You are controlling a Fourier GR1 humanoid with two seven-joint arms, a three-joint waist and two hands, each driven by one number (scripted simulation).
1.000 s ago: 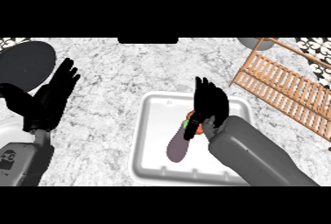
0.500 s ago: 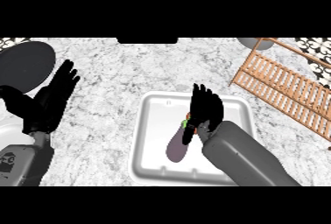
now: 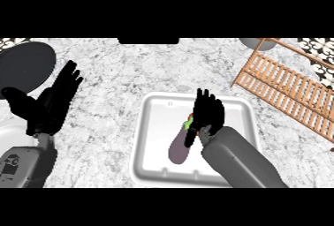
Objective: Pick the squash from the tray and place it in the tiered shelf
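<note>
A white tray [image 3: 157, 167] sits near the front edge of the worktop [image 3: 124, 84]. The squash [image 3: 178, 145] lies in it. The right robot hand [image 3: 207, 114] is over the squash with straight, spread fingers. The left robot hand [image 3: 55, 99] rests open at the left. The shelf [image 3: 287, 88] is at the far right corner.

The right hand [image 3: 207, 112] hides part of the squash [image 3: 179, 145]; the tiered shelf [image 3: 287, 86] is cut off at the right edge.
</note>
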